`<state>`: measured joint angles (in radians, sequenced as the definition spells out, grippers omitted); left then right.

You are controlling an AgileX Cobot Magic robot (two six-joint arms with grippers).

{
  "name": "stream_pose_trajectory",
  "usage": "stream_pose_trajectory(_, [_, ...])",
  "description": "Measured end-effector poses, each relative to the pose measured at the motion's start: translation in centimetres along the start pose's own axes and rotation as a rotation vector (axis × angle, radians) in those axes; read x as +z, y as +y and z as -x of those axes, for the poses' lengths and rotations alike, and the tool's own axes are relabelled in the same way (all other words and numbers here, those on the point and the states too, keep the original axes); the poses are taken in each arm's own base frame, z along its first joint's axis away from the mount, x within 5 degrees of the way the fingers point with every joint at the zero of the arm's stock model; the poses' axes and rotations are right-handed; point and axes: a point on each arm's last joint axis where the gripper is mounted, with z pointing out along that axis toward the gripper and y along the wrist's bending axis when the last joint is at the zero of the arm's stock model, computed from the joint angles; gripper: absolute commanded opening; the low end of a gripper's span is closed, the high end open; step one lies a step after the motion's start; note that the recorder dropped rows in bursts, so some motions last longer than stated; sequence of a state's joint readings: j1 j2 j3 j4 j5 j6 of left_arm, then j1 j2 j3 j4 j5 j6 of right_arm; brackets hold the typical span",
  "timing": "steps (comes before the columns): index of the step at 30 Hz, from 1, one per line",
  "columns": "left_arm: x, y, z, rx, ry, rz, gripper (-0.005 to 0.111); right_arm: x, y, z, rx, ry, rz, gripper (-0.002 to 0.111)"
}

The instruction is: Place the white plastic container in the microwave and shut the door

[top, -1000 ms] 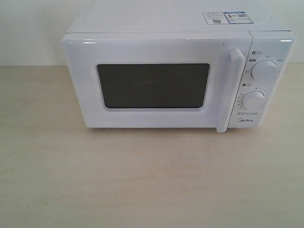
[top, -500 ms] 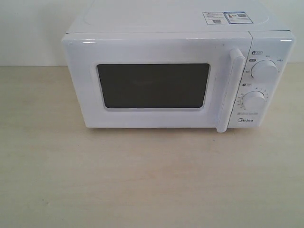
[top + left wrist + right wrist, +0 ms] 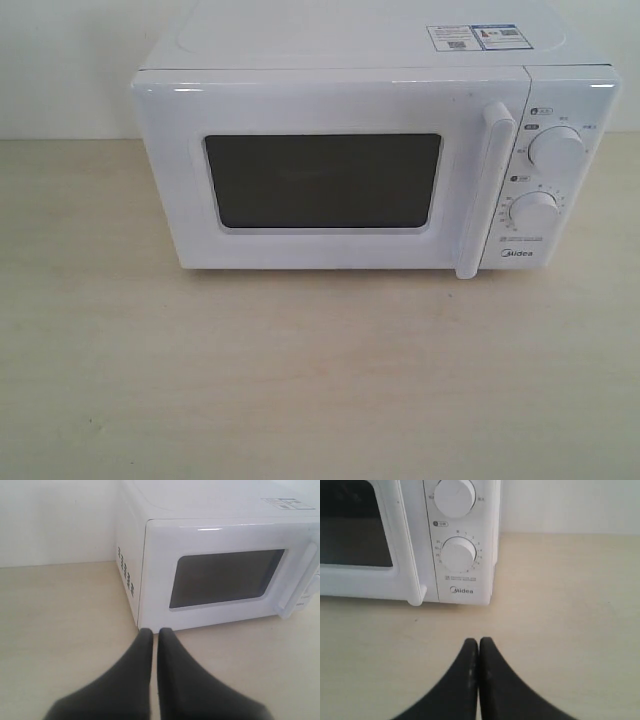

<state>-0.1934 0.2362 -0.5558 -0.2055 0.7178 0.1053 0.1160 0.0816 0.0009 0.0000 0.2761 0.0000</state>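
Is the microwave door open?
No, the door sits shut, flush with the front of the microwave in the exterior view.

Only thing you can really read is the Midea logo (image 3: pixel 461 591) on the microwave (image 3: pixel 330 100) front, right under the lower knob (image 3: pixel 459 556). Tiny dial numbers ring that knob, too small to trust. The stickers (image 3: pixel 473 37) on top have print you can't make out

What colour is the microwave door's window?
The door window is dark grey, best seen in the exterior view.
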Motion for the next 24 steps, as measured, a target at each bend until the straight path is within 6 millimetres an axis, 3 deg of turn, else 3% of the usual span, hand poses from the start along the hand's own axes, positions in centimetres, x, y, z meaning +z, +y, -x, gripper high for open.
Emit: stream_pose_trajectory(24, [0.0, 0.0, 0.0, 0.0, 0.0, 0.0, 0.004, -0.6, -0.72, -0.42, 0.036, 0.001, -0.131, 0.0])
